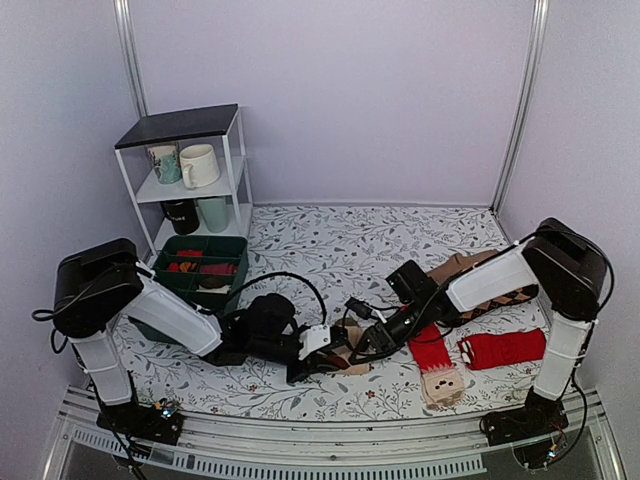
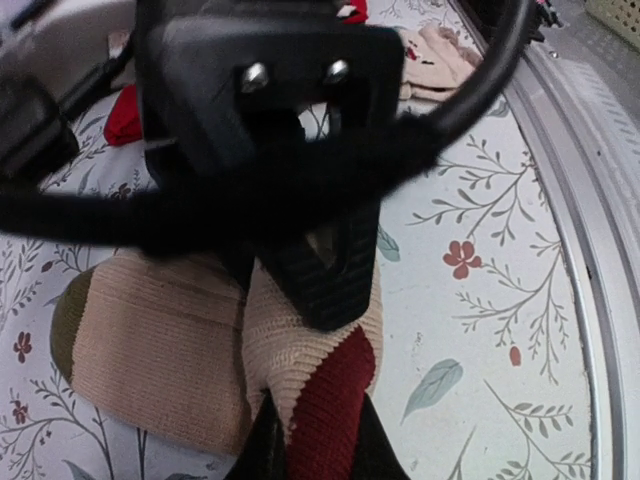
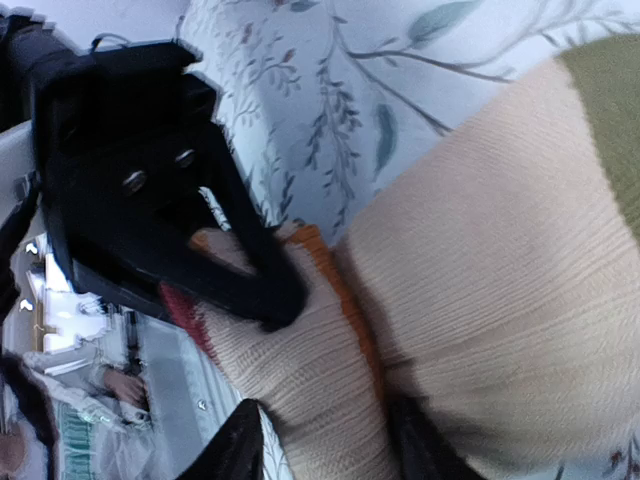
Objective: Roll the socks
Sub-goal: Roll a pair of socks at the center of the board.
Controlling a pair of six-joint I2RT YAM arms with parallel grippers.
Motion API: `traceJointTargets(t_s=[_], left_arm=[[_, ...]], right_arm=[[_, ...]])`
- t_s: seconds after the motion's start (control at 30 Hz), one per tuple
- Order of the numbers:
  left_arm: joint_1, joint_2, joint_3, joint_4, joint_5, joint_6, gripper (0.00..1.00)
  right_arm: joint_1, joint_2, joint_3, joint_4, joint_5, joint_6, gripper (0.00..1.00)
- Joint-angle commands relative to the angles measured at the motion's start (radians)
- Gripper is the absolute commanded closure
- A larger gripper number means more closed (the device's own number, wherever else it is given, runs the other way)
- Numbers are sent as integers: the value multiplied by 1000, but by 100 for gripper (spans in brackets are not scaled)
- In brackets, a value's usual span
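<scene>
We see the left gripper point(image 2: 315, 445) pinching the socks point(image 2: 150, 350); the right gripper point(image 3: 325, 440) straddles them, whether gripping we cannot tell.

**A:** Where does the top view sit?
**B:** High, above and behind both arm bases. It looks down and forward over the whole table point(image 1: 340, 250) to the back wall point(image 1: 330, 100).
**A:** And the wrist views?
**B:** Both are very close. The left looks along the left fingers point(image 2: 320, 270) down at the table, with the front rail point(image 2: 590, 260) on its right. The right is tilted and looks past the right fingers point(image 3: 240, 260).
**A:** What do they share?
**B:** The socks point(image 2: 160, 350) at the table's front middle.
</scene>
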Motion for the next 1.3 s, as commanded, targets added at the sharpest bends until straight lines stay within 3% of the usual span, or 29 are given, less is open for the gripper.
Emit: traceJointTargets(t_s=[0.0, 0.17, 0.3, 0.6, 0.87, 1.27], left_arm=[[16, 45, 3, -159, 87, -95, 100], [44, 57, 55, -306, 129, -130, 100], [77, 64, 92, -406, 175, -168, 100], [114, 97, 133, -505, 195, -194, 100], [114, 112, 157, -495, 205, -193, 100], [114, 135, 179, -488, 213, -186, 100]], right_arm=[[8, -253, -103, 118, 299, 42, 48], [23, -505, -287, 365, 382, -33, 34], [102, -569, -379, 426, 435, -189, 30], [274, -435, -364, 408, 628, -379, 29], [307, -337, -323, 409, 803, -424, 28], [334, -274, -289, 402, 742, -408, 31]])
